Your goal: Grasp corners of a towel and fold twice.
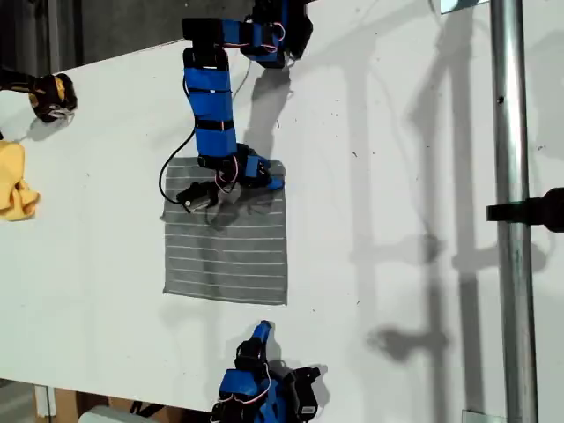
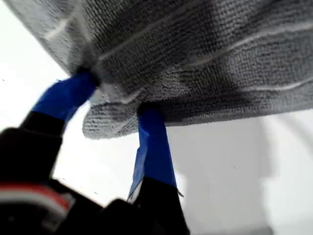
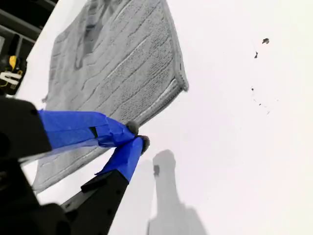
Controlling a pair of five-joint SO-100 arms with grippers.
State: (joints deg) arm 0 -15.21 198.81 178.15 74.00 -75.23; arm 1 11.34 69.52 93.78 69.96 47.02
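The grey striped towel point(image 1: 229, 256) lies flat on the white table, its far edge rumpled. My first gripper point(image 1: 264, 179) reaches in from the top of the exterior view and is closing on the towel near the corner at the exterior view's upper right. Up close, its blue fingers point(image 2: 151, 142) are still apart at the towel's corner. My second gripper point(image 1: 262, 332) sits below the towel's near edge, shut with nothing in it, its tips point(image 3: 137, 137) meeting just short of the towel point(image 3: 117, 63). A near corner point(image 3: 181, 85) lies flat.
A yellow cloth point(image 1: 13, 181) and a black-and-yellow object point(image 1: 48, 95) lie at the exterior view's left edge. A metal pole point(image 1: 511, 211) with a black clamp point(image 1: 538, 210) stands at its right. A black cable point(image 1: 166, 181) loops beside the first arm.
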